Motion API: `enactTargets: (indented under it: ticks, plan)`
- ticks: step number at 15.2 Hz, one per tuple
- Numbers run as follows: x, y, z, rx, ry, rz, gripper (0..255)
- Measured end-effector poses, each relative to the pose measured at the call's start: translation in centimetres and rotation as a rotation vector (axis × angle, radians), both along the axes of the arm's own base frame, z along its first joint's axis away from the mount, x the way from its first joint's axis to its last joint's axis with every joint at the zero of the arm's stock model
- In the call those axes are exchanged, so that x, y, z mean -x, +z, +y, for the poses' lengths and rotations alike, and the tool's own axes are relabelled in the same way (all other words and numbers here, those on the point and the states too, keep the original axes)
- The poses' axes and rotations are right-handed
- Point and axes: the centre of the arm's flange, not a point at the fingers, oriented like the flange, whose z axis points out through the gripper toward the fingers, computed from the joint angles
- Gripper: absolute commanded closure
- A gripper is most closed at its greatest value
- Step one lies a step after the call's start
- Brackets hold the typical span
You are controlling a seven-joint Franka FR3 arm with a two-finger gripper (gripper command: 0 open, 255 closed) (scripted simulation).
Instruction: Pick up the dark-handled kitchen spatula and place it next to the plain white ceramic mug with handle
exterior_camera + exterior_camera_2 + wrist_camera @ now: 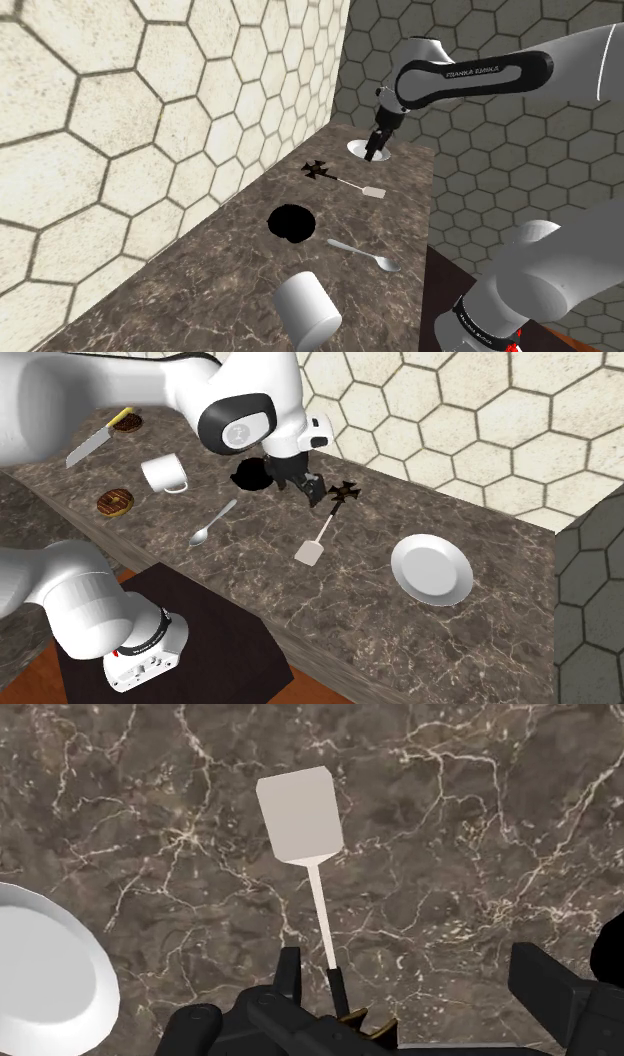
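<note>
Arm (480,70) extends over counter (200,270), end effector (308,490) fingers apart above spatula (318,542).

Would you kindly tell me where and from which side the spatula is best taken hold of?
Probably by the dark handle of the spatula, coming straight down from above: it lies flat on the countertop, so only its top and sides are free. Set the open jaws across the handle's width; the flat blade gives little to clamp.

Dark white-veined marble counter (480,824), matt pale-bladed spatula (303,824), smooth white plate (432,570), shiny metal spoon (212,524)
</note>
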Motion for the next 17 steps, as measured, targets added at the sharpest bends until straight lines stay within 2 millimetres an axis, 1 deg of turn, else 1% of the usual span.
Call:
enactTargets:
  ticks: [2, 3, 6, 10, 11, 17]
  plan:
    - [-1.7, -1.9, -0.4, -0.002, 0.028, 0.01, 0]
    - [-2.7, -3.3, -0.6, -0.003, 0.041, 0.016, 0]
    - [-5.3, -6.1, -0.9, -0.005, 0.083, 0.032, 0]
    - [-8.4, -10.7, -1.8, -0.008, 0.138, 0.053, 0]
    - [-9.1, -11.3, -1.8, -0.009, 0.146, 0.056, 0]
    - [-9.6, -14.4, -1.8, -0.009, 0.154, 0.059, 0]
